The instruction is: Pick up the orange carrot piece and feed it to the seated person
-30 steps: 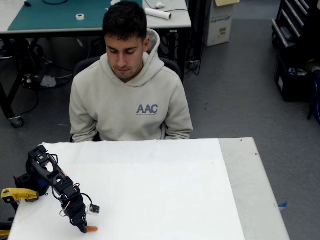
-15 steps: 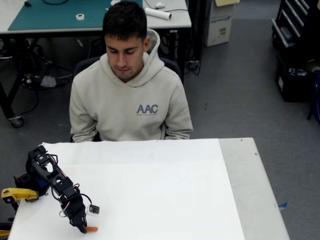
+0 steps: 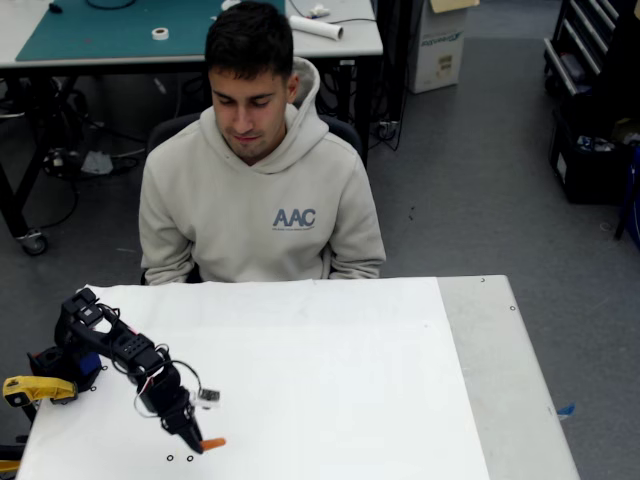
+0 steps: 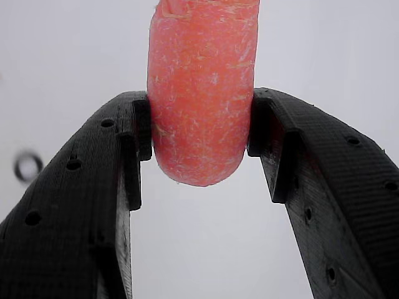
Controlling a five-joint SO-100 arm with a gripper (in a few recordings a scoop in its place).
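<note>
While clamped between matte black perforated jaws, orange carrot piece (image 4: 201,93), rough, fibrous, round-ended, white table (image 3: 330,380) beneath.

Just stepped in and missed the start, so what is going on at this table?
A small black robot arm at the near left of the white table has its claw shut on the orange carrot piece. In the wrist view the two fingers press on the carrot's sides near its rounded end. The seated person sits at the far edge of the table, looking down. The carrot is low by the table, far from the person, so feeding is not yet done.
</note>
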